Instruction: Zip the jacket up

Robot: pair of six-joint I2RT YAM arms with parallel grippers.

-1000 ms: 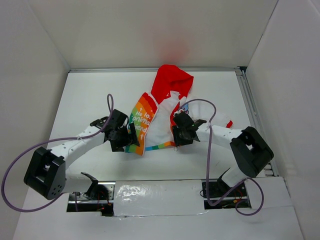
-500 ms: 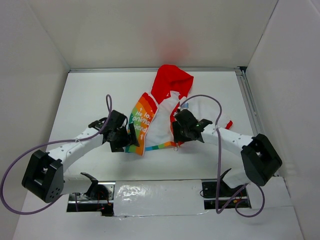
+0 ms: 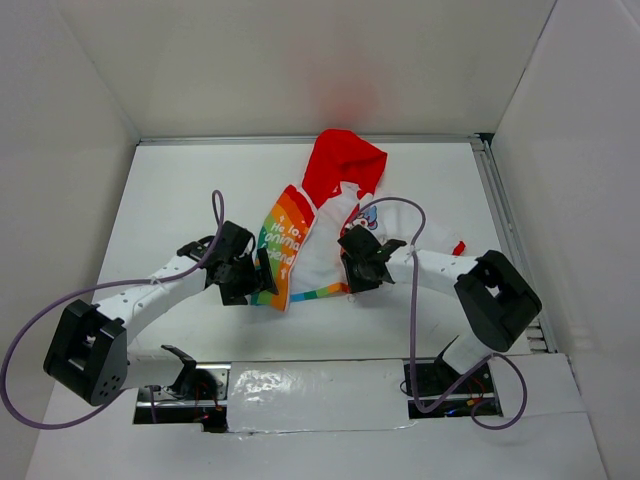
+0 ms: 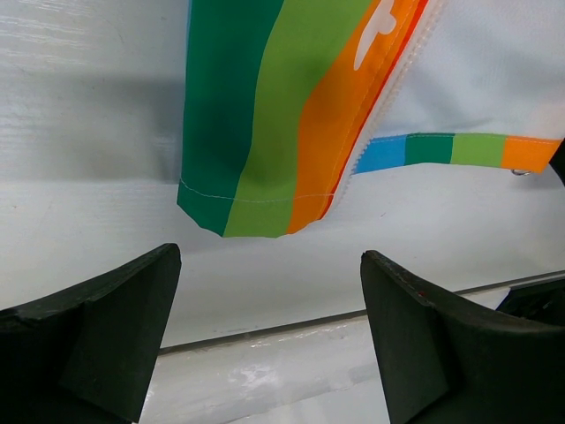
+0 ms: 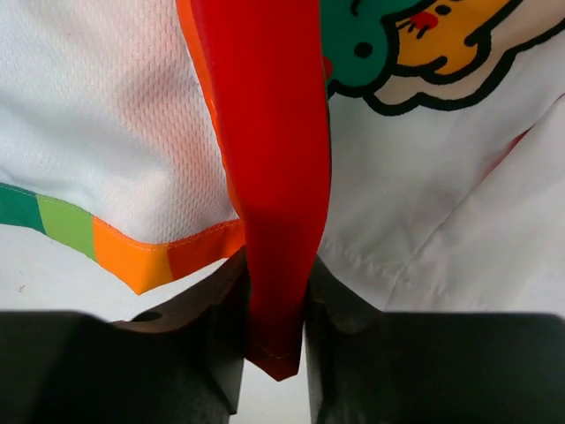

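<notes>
The jacket (image 3: pixel 318 232) lies open on the white table, red hood (image 3: pixel 343 160) at the back, white lining up, rainbow panel (image 3: pixel 280 238) folded over on the left. My left gripper (image 3: pixel 258 276) is open and empty beside the rainbow panel's bottom corner (image 4: pixel 252 212), which lies just beyond the fingertips. The white zipper teeth (image 4: pixel 388 97) run along that panel's orange edge. My right gripper (image 3: pixel 352 272) is closing on the jacket's red front edge (image 5: pixel 269 177) at the hem. A cartoon print (image 5: pixel 415 44) shows beside it.
White walls enclose the table (image 3: pixel 180 190) on the left, back and right. A metal rail (image 3: pixel 500 210) runs along the right side. The table's front edge (image 4: pixel 291 322) lies just below the left gripper. Purple cables loop from both arms.
The right arm swung out to the right and came back, its gripper staying at the jacket's hem and ending slightly further left. The left arm has barely moved.
</notes>
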